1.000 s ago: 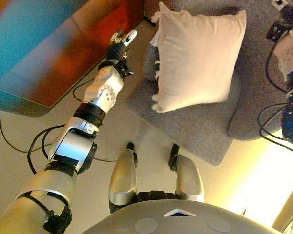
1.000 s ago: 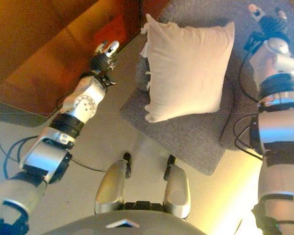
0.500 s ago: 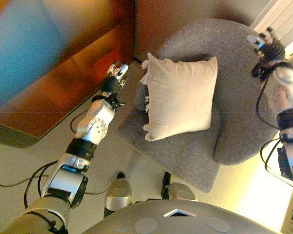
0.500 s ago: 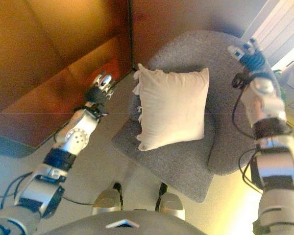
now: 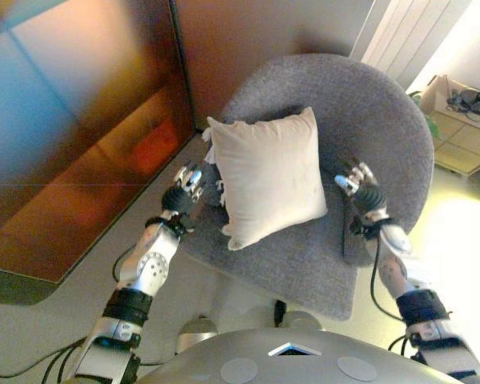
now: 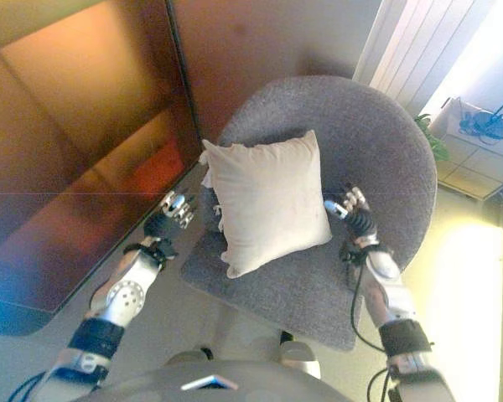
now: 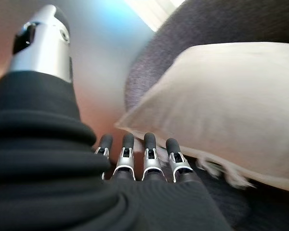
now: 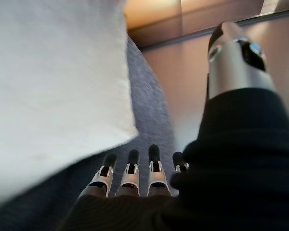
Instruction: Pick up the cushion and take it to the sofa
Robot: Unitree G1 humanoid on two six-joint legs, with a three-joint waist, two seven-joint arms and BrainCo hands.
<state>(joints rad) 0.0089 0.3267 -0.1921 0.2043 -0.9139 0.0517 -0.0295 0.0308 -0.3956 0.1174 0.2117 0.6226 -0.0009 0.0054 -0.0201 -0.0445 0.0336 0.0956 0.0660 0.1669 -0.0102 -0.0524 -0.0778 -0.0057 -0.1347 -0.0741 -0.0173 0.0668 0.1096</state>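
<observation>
Both hands have closed in on the cream cushion [image 5: 266, 178] propped in the grey armchair [image 5: 384, 120]. Left hand [image 5: 182, 190] and right hand [image 5: 360, 186] flank it, fingers straight and apart. Uneven squeezing could let the soft cushion slip out.

A round grey armchair [image 5: 368, 120] is seen standing on the pale floor [image 5: 40, 328], close beside a brown wall panel [image 5: 104, 152]. A cream cushion [image 5: 266, 174] is propped on its seat, leaned against the curved backrest, with one fringed edge reaching the seat's side. The front of the seat [image 5: 304, 268] is left bare.
</observation>
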